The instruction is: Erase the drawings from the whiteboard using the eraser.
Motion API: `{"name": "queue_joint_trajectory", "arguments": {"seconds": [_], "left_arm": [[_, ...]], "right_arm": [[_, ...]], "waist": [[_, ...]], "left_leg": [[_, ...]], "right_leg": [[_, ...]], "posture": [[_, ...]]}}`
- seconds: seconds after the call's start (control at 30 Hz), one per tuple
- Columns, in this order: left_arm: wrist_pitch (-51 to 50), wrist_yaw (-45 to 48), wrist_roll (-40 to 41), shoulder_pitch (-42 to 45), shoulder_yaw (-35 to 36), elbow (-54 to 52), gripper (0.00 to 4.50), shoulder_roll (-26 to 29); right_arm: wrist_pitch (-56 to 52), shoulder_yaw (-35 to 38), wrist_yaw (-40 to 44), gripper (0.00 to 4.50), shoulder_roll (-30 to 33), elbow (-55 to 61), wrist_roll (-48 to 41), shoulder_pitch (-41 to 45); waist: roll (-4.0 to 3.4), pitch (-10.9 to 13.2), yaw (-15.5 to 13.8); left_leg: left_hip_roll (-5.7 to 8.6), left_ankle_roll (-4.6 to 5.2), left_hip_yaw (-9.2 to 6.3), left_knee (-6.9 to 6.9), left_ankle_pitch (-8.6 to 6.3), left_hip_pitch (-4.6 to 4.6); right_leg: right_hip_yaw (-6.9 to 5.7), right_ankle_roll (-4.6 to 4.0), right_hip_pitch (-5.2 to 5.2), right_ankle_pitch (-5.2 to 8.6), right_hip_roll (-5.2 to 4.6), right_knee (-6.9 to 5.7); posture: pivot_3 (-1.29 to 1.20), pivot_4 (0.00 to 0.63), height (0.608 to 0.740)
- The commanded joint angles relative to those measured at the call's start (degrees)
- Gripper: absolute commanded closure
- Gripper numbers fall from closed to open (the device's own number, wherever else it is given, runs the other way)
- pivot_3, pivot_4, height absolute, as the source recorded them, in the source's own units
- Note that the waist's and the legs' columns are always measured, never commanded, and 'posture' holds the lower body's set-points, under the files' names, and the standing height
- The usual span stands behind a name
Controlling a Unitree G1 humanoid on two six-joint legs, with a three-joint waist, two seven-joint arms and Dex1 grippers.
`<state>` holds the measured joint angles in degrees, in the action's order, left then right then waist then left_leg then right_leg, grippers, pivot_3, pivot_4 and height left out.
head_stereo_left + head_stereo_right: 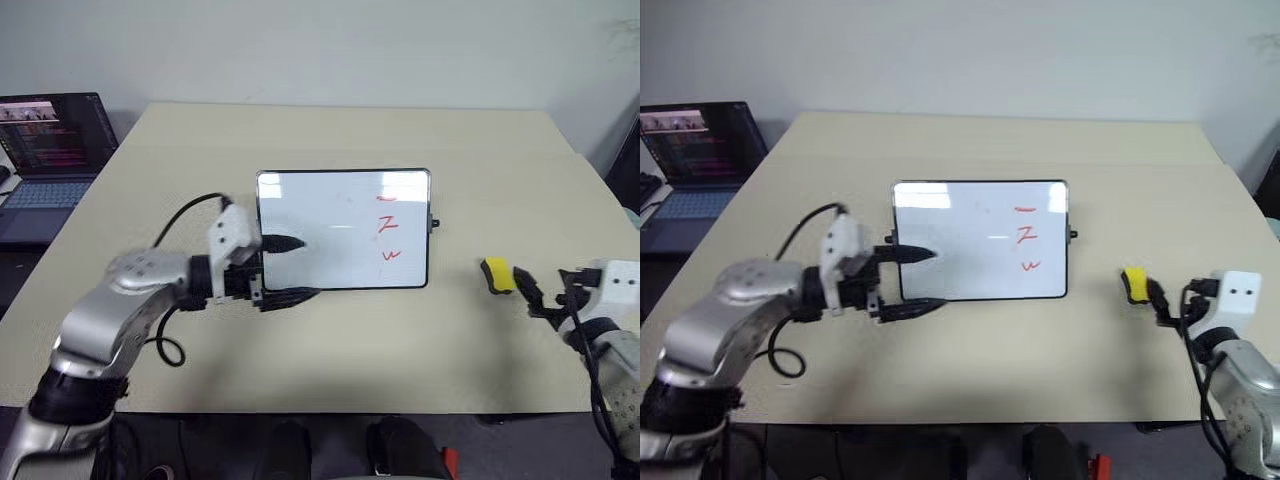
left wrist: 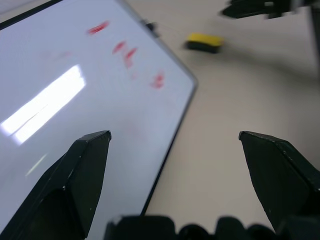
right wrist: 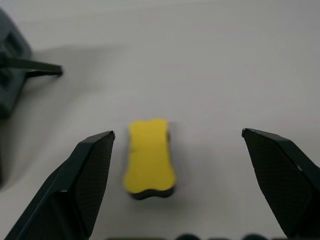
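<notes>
The whiteboard (image 1: 330,230) lies flat in the middle of the table, its black frame and side knobs showing. The red drawings (image 1: 388,225) run in a short column near its right edge: a dash, a "Z" and a "w". My left gripper (image 1: 305,268) is open and points right over the board's near left corner, one finger above the white surface and one along the near frame. The yellow eraser (image 1: 496,275) with its dark underside lies on the table to the right of the board. My right gripper (image 3: 178,135) is open just short of the eraser (image 3: 149,157), not touching it.
An open laptop (image 1: 50,160) sits off the table's left side. The beige table (image 1: 350,360) stretches wide around the board, with its near edge close below both arms. A black cable loops beside my left forearm.
</notes>
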<state>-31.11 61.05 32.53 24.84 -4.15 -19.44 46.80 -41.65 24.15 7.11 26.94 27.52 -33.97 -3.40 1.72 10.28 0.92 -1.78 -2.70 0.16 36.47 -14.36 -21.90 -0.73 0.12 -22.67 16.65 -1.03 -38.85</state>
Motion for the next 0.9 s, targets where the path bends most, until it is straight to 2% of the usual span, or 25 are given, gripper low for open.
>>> {"name": "queue_joint_trajectory", "arguments": {"seconds": [0.03, 0.13, 0.4, 0.9], "left_arm": [[2.2, 4.9, -2.4, 2.8, -4.2, 0.4, 0.00, -0.2], [5.4, 7.0, -5.9, 5.5, -7.6, 2.7, 0.00, -1.7], [8.2, 7.9, -8.8, 8.1, -7.6, 7.3, 0.00, -4.5], [7.0, 6.6, -8.4, 4.0, -6.4, 3.8, 0.00, -4.4]], "right_arm": [[-3.8, -0.2, -3.5, 0.04, -0.8, 3.8, -0.7, 2.3], [-6.9, -2.3, -5.7, 0.04, -1.2, 4.1, 0.5, 4.7], [-5.0, -6.3, -5.5, 0.04, -1.2, -3.3, 6.7, 10.6], [-1.8, -7.7, -0.7, 0.04, -2.6, -11.0, 10.6, 12.2]], "waist": [[0.00, 0.0, 0.2], [0.00, 0.0, 0.4], [0.00, 0.0, 0.6], [0.00, 0.0, 0.6]], "left_leg": [[0.02, 0.00, 0.00, -0.09, 0.00, 0.03], [0.06, 0.00, 0.01, -0.14, 0.00, -0.01], [0.10, 0.01, 0.07, -0.14, 0.00, -0.44], [0.06, 0.07, 0.03, -0.08, -0.03, -0.50]], "right_leg": [[0.01, 0.03, 0.00, 0.02, 0.00, 0.01], [0.02, 0.06, -0.20, 0.06, 0.17, 0.00], [0.09, 0.07, -0.61, 0.06, 0.26, -0.02], [0.08, 0.08, -0.64, 0.06, 0.22, -0.09]], "posture": [[0.00, 0.150, 0.740], [0.00, 0.150, 0.740], [0.00, 0.150, 0.740], [0.00, 0.150, 0.740]]}}
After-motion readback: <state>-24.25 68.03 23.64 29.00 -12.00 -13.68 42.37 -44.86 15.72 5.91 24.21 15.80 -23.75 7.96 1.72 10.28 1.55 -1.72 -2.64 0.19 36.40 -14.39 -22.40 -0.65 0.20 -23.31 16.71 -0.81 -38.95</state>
